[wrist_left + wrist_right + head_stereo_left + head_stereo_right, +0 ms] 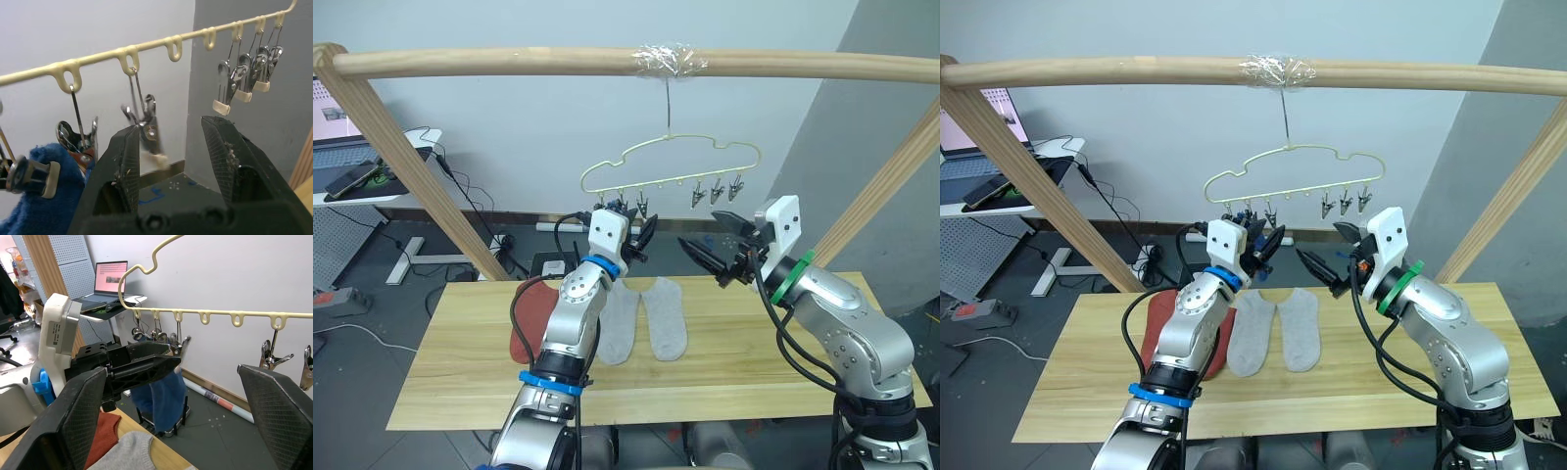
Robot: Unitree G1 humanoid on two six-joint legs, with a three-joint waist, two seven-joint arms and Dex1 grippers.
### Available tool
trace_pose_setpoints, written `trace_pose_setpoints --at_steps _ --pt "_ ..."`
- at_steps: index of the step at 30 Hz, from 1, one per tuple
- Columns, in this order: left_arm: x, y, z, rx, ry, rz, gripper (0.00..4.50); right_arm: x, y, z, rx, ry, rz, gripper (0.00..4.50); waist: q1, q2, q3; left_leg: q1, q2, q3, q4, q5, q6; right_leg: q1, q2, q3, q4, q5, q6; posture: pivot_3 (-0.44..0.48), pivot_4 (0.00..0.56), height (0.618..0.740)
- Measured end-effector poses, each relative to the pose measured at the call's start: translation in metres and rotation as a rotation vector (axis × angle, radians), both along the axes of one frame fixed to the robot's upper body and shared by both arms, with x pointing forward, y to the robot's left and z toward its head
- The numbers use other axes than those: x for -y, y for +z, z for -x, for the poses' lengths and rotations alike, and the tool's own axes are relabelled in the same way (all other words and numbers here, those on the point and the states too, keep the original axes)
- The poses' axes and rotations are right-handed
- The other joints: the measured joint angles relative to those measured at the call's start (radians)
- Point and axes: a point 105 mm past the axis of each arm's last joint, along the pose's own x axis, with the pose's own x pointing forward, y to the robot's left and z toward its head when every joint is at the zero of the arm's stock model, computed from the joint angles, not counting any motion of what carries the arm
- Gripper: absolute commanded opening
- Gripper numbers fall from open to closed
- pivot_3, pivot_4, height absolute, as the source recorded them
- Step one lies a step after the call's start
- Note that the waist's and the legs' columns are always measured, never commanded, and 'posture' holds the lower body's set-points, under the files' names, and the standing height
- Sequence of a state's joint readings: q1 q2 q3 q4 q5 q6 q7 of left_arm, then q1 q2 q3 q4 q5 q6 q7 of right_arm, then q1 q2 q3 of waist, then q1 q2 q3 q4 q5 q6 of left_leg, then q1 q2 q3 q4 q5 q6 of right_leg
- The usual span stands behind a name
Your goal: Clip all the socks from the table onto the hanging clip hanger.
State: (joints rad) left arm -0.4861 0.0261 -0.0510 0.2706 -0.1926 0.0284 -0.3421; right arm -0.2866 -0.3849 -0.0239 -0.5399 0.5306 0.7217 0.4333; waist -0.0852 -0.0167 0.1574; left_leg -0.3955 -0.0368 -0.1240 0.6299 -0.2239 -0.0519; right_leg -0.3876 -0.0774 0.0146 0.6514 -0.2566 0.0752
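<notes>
The pale-yellow clip hanger (671, 162) hangs by its hook from the wooden pole, with a row of metal clips under it. A blue sock (161, 394) hangs from clips at its left end. My left gripper (644, 231) is raised to that row and stands open, with one metal clip (146, 128) just beside its left finger. My right gripper (713, 238) is open and empty, held to the right of the left gripper, below the three right-hand clips (715, 191). Two light grey socks (646, 321) lie flat side by side on the table (734, 362). Two rust-red socks lie left of them.
The round wooden pole frame (509, 61) spans the top, its slanted legs coming down at both ends of the table. Behind on the left stand a desk with a laptop (110, 279) and cables on the floor.
</notes>
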Motion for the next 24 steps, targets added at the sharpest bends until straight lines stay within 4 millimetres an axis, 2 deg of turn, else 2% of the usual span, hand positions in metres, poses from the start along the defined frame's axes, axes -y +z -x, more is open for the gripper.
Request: trace_pose_setpoints --at_steps 24 --pt "-0.0072 -0.0088 -0.0025 -0.024 0.031 0.005 2.19 0.0044 0.0006 -0.0021 -0.005 -0.029 -0.005 4.5 -0.002 0.0 0.0 0.0 0.0 0.0 0.0 0.0 0.0 0.0 0.0 0.0 0.001 0.0 0.0 -0.173 0.122 0.74"
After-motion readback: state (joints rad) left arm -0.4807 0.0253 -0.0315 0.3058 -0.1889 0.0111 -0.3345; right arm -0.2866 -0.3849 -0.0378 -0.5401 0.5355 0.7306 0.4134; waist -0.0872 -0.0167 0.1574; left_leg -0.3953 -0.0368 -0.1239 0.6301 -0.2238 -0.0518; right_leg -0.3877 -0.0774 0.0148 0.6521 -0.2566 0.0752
